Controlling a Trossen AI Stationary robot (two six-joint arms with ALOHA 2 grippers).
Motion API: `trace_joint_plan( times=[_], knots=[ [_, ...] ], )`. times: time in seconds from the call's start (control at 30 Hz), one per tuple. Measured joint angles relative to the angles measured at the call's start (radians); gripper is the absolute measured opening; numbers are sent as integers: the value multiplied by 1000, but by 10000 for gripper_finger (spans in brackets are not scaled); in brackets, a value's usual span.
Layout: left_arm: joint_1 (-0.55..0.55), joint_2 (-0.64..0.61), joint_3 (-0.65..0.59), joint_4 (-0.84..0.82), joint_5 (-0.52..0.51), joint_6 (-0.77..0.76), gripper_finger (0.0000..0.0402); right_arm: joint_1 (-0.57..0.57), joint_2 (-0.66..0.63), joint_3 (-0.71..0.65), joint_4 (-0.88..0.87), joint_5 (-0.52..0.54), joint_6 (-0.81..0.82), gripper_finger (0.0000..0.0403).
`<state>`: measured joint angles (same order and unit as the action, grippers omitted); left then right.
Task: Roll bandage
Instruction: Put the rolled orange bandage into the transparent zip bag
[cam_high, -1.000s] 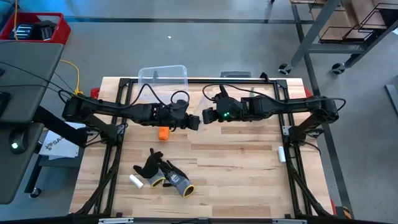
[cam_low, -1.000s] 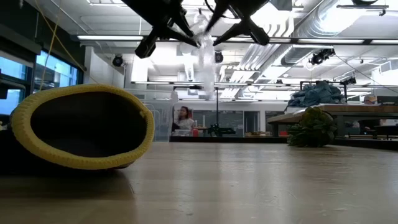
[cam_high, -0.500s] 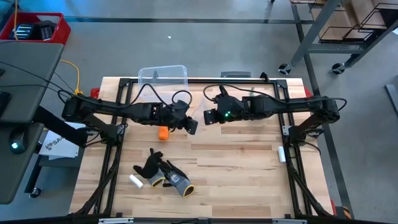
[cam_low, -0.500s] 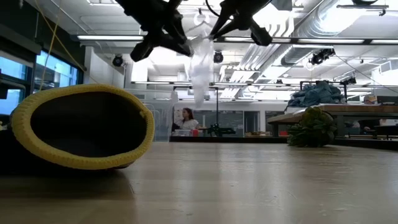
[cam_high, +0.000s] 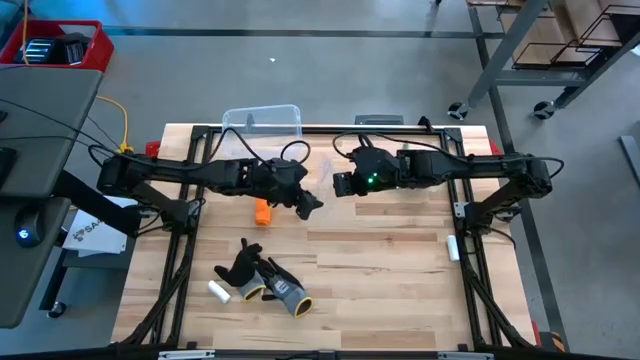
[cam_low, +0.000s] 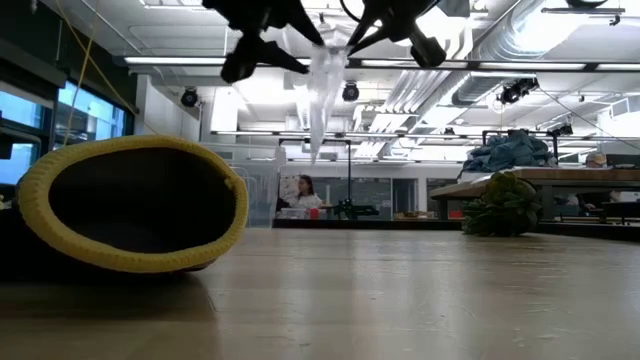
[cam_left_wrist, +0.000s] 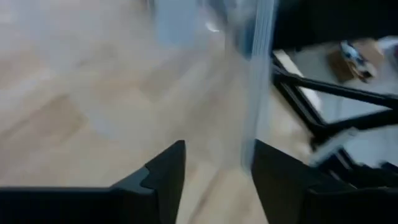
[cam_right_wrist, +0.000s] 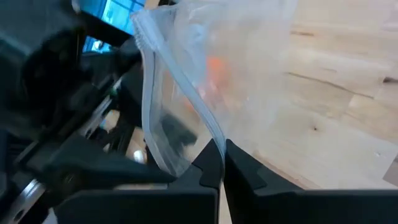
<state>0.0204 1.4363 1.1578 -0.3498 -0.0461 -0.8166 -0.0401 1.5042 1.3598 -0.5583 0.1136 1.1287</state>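
The right pincer (cam_high: 340, 186) is seen in the high view clamped on a clear plastic bag (cam_high: 322, 180); the left pincer (cam_high: 308, 205), at its 8 o'clock, is parted. The orange bandage roll (cam_high: 261, 211) lies on the surface (cam_high: 380, 270) at the left pincer's 9 o'clock. In the low view the bag (cam_low: 320, 90) hangs from above.

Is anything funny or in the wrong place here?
Yes. The task is rolling the bandage, but it lies alone on the table, already a stubby roll. Instead, the right gripper is shut on a clear plastic bag hanging in the air, and the left gripper is open beside it.
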Motion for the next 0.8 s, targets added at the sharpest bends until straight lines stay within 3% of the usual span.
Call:
trace_joint_plan(
  times=[0.23,0.4,0.53,0.63,0.8],
  knots=[
    [21,-83,26,-128,5,24,207,-16,-15,0,-18,2,-9,0],
    [34,-145,28,-76,-62,133,209,-30,-13,0,-57,-113,-4,0],
    [8,-131,51,-60,-79,454,210,-53,-12,0,-63,-253,-11,0],
    [-47,-107,96,-76,-85,811,210,-71,-12,0,-62,-311,-28,0],
    [-154,-73,149,-94,-247,1391,210,-104,-12,0,-58,-385,-49,0]
  ],
)
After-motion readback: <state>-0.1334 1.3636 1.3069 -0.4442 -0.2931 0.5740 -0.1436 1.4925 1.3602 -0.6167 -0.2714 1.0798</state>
